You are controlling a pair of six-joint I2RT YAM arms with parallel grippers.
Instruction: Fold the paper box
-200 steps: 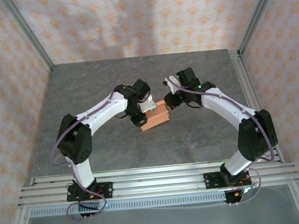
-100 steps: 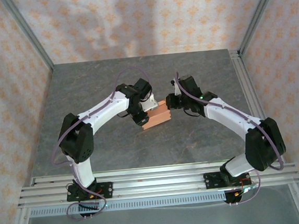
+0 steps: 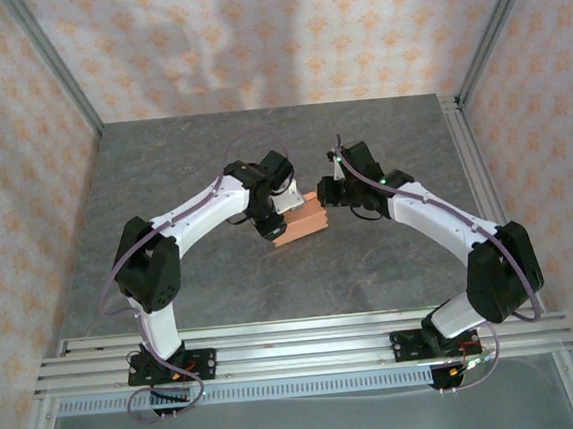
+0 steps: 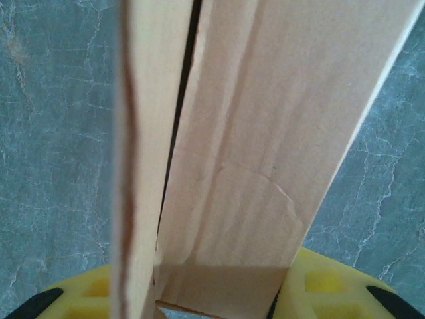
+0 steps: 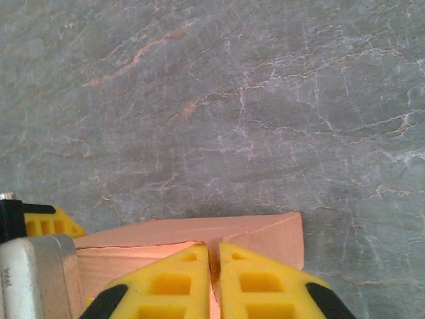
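Swinging inward over the last second, the right arm (image 3: 438, 221) has brought its wrist closer to the paper box (image 3: 305, 223), which sits in the middle of the table (image 3: 223, 290). The left fingers (image 4: 325, 286) are clamped on its left end, steadying it, I'd say. At its far right edge the right fingers (image 5: 179, 276), almost together, rest against the card, likely to tuck a flap.
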